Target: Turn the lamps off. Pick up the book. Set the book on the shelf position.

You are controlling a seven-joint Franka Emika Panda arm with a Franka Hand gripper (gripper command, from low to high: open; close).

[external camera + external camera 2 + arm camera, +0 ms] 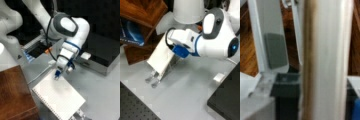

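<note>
- The gripper (pixel 60 72) hangs at the upper edge of the book (pixel 60 100) in a front view, its fingertips down at the white cover near the book's top corner.
- In a front view the gripper (pixel 173 48) sits against the upper right edge of the book (pixel 160 58), which leans tilted on a small metal rack (pixel 153 80).
- In the wrist view the book's (pixel 325 60) pale edge fills the middle of the frame. One finger is hidden, so I cannot tell whether the jaws grip the book or how wide they stand.
- The book is white, with a finely ridged long side facing the lower left in a front view.
- The shelf position (pixel 13 95), a glossy reddish-brown wooden block, lies just left of the book in a front view; in a front view it (pixel 143 11) appears at the top left, beyond the book.
- A flat black-topped box (pixel 102 53) rests to the right, well apart from the book.
- A white lamp shade (pixel 188 10) stands at the top of a front view, behind the arm.
- The table (pixel 187 87) is grey.
</note>
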